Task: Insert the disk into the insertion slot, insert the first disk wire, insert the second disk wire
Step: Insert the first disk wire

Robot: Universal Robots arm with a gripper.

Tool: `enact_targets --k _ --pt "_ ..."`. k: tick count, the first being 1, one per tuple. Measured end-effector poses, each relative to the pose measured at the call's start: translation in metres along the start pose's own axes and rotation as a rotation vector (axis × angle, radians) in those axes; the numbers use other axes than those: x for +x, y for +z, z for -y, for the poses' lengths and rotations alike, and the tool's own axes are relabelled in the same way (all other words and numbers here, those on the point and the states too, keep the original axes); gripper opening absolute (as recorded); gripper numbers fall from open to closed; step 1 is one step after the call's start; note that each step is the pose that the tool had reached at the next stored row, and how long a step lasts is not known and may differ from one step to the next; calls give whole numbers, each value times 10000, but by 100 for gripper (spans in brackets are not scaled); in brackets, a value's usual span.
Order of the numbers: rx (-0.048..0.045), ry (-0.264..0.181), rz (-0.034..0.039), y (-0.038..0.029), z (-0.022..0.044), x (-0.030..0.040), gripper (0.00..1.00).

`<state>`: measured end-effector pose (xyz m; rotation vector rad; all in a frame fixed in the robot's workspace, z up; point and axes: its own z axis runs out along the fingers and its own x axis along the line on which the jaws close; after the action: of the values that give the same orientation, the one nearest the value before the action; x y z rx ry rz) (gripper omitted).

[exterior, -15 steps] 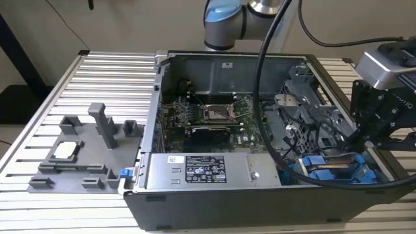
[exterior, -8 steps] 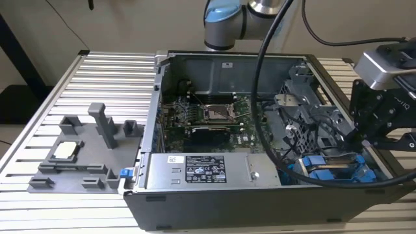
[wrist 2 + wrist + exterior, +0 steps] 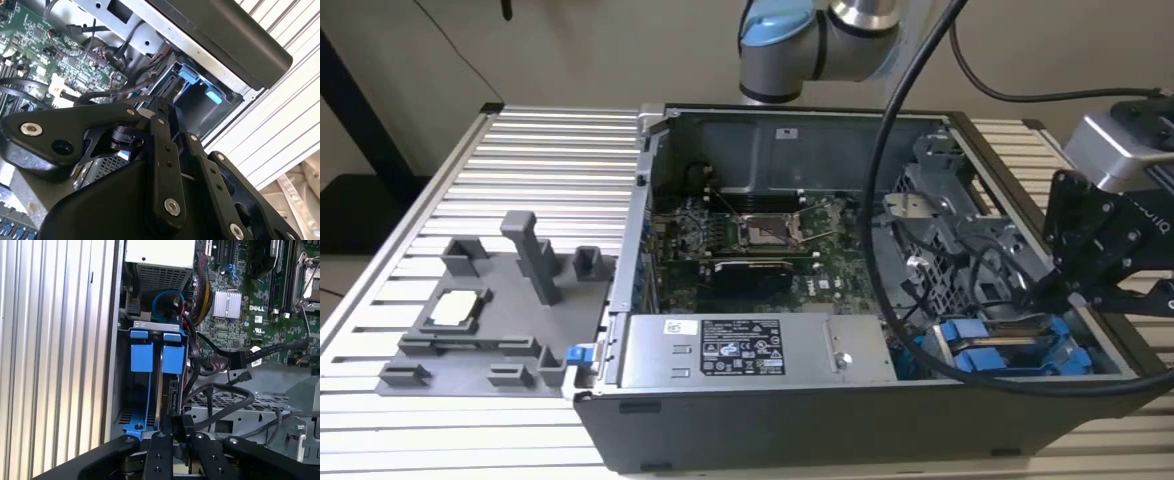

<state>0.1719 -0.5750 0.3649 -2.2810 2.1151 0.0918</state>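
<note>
A ribbed metal tabletop [image 3: 547,140] carries an open computer case [image 3: 761,440]. In the exterior view the blue-framed disk [image 3: 994,355] sits in the insertion slot [image 3: 125,390] at the case's 4 o'clock corner. The claw [image 3: 173,421] hangs clenched just beside it, among black cables [image 3: 220,405].

Disk: you see the disk [image 3: 172,359] as a dark drive in a bright blue carrier frame, standing on edge inside the bay, blue tabs at the opening.
Insertion slot: your insertion slot [image 3: 155,325] is a grey metal cage in the computer case [image 3: 720,420], at the exterior view's right.
Wires: two black cables [image 3: 240,359] with plug ends lie beside the slot, apart from the disk.
</note>
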Motion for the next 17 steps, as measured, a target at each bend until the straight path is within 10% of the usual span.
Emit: enact_targets --k 17 --pt "14 166 90 93 21 8 19"
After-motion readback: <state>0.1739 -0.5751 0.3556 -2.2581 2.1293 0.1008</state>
